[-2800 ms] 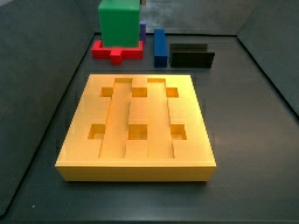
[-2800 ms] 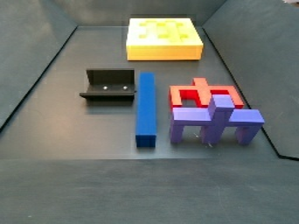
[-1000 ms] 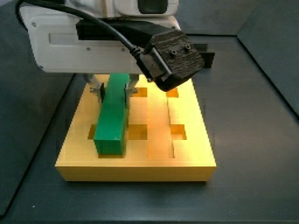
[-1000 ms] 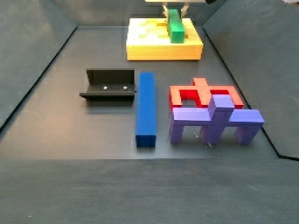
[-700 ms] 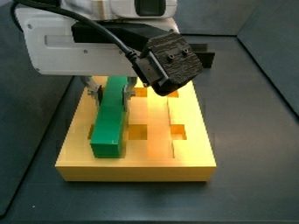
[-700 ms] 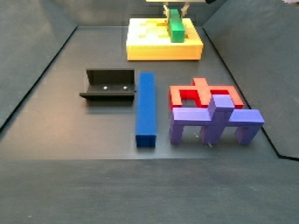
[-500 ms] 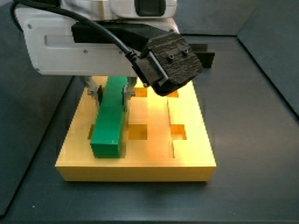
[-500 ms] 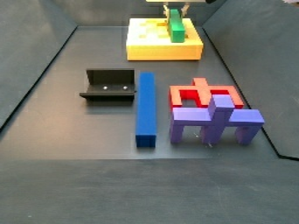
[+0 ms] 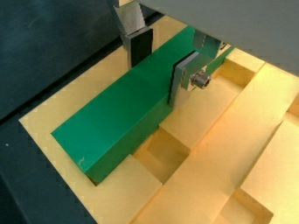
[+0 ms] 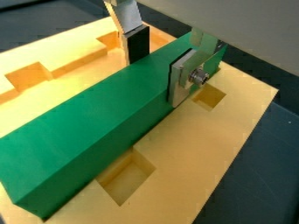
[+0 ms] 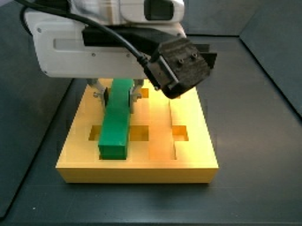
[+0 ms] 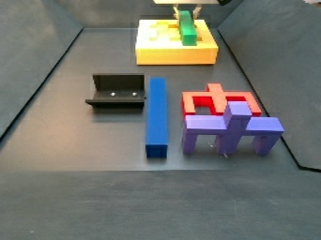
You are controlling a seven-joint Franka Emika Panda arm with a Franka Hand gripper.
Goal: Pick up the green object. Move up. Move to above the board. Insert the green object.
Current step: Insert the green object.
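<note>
The bench (image 12: 75, 187) is dark grey and carries everything. The board (image 11: 189, 154) is the biggest thing on it, a yellow slab with square holes and lengthwise grooves; in a side view it lies at the far end of the bench (image 12: 157, 52).

The green object (image 11: 116, 124) lies lengthwise over the board, along one of its grooves and near one long edge, its lower end reaching toward the board's near row of holes. Both wrist views show it as a long flat bar over the yellow surface (image 9: 117, 122) (image 10: 93, 136).

The end effector (image 9: 162, 54) is above the board and clamped across the green object's width, one silver finger (image 10: 181, 74) pressed on each long side.

Well apart from the board, toward the bench's other end, lie a long blue bar (image 12: 156, 114), a black L-shaped bracket (image 12: 115, 91) just beside it, a red block (image 12: 213, 101) and a purple block (image 12: 235, 131).
</note>
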